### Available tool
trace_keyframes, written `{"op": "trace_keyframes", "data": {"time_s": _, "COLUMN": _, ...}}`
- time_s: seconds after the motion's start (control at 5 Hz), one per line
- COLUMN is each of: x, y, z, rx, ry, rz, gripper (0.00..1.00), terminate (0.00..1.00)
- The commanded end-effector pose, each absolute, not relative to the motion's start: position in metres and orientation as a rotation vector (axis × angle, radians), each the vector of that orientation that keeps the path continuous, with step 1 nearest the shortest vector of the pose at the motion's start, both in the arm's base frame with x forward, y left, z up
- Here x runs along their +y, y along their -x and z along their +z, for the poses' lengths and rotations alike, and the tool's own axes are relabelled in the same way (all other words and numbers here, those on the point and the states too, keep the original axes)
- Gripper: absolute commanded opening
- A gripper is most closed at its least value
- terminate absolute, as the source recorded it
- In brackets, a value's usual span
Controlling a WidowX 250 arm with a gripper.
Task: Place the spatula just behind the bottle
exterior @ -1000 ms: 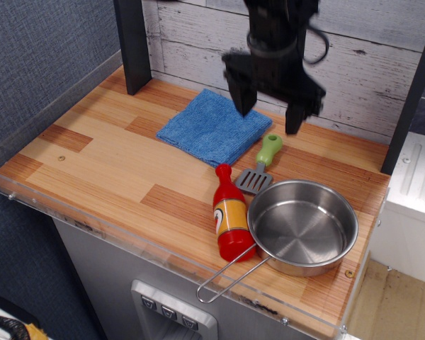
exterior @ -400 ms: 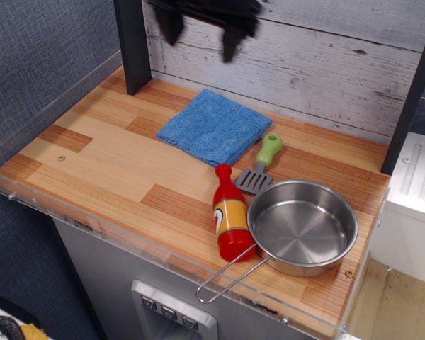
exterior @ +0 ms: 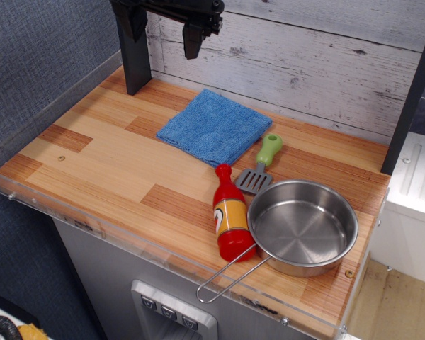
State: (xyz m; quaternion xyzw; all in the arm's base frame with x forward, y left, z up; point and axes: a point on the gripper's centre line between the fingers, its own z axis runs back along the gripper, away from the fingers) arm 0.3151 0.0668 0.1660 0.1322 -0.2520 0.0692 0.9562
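Note:
The spatula lies flat on the wooden counter, its green handle pointing away and its grey slotted blade touching the rim of the pan, just right of the bottle's cap. Lying on its side, the red bottle has its knob cap toward the back and its base near the front edge. My gripper hangs high at the top left, far from both, open with nothing between its fingers.
A steel pan with a wire handle sits right of the bottle. A blue cloth lies behind them. A dark post stands back left, a plank wall behind, and a clear plastic lip edges the counter.
The gripper, a second ago low over the spatula's handle, has risen and swung left to the top-left corner. The spatula, bottle and pan have not moved.

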Motion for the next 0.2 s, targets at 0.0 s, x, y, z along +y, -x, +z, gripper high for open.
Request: {"op": "trace_keyframes", "data": {"time_s": 0.0, "x": 0.0602, "y": -0.3048, "z": 0.1771, "rx": -0.552, "ry": -0.272, "rz": 0.145, "gripper": 1.00, "terminate": 1.00}}
